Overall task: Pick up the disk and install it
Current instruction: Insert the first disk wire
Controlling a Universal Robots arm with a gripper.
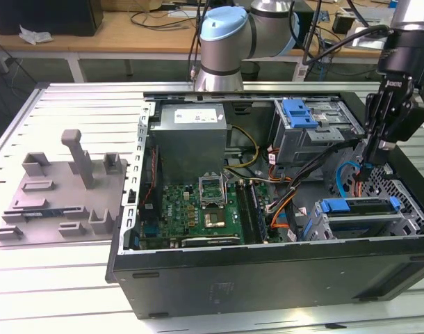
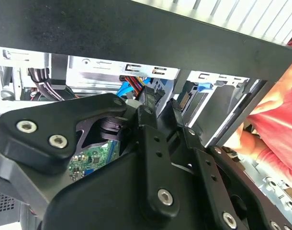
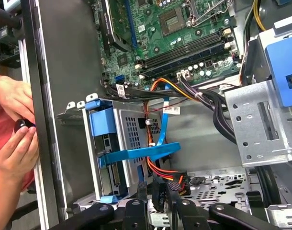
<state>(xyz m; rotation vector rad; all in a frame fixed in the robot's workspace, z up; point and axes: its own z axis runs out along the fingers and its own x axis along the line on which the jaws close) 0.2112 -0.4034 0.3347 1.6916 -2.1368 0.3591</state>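
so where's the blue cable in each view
exterior view: blue cable arcs above the lower drive cage.
first wrist view: it crosses that cage's front.
second wrist view: a short stretch against the silver frame.
shared landmark: orange-red wires near it.

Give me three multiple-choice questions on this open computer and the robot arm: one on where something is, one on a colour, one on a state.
1. In the computer case, the gripper hangs over: A the motherboard, B the drive cages, C neither.
2. The bracket atop the upper drive cage is: A red, B blue, C green.
3. The case's side is: A open, B shut, C half covered.
Answers: B, it hangs at the exterior view's right end; B, blue plastic; A, the motherboard lies exposed.
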